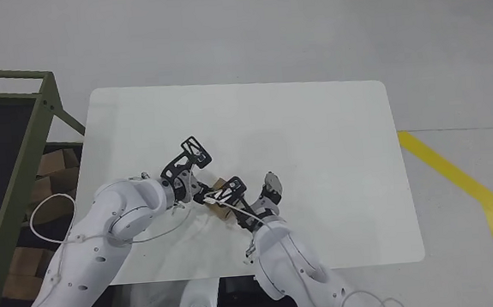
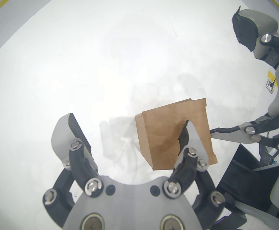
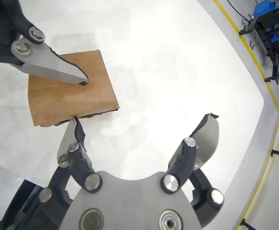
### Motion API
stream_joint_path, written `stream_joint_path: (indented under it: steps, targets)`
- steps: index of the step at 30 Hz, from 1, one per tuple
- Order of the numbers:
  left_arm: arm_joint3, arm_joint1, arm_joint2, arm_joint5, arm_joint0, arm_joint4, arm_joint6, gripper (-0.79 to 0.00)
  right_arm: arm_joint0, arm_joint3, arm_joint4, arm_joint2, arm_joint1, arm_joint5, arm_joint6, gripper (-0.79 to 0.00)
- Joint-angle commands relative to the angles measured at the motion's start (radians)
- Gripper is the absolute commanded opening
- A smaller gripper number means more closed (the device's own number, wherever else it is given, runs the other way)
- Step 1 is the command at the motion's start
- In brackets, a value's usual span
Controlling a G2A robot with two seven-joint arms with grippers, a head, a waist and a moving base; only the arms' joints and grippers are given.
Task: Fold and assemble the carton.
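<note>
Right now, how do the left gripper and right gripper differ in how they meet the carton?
Contact: the left gripper rests one fingertip on the carton's flat top face, while the right gripper has one fingertip at the carton's corrugated edge.
Approach: the left gripper comes over the face and the right gripper comes in from the side.
Shared: both are open, each with its other finger over bare table, and neither clamps the carton.

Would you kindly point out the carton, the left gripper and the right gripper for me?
carton (image 3: 65, 98), right wrist view, on its brown top face.
left gripper (image 2: 128, 117), left wrist view, midway between its open fingertips.
right gripper (image 3: 143, 116), right wrist view, midway between its open fingertips.
</note>
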Motion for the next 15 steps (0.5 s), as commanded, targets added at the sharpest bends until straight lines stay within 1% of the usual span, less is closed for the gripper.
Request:
stream_joint_path:
  steps: [1, 15]
  targets:
    - [0.000, 0.000, -0.001, -0.002, 0.000, 0.001, -0.001, 0.000, 0.003, 0.003, -0.001, -0.003, -0.001, 0.002, 0.003, 0.000]
    - [0.003, -0.002, 0.004, -0.003, -0.002, 0.008, -0.012, 0.000, 0.010, 0.012, -0.008, -0.008, -0.006, 0.009, 0.015, 0.000]
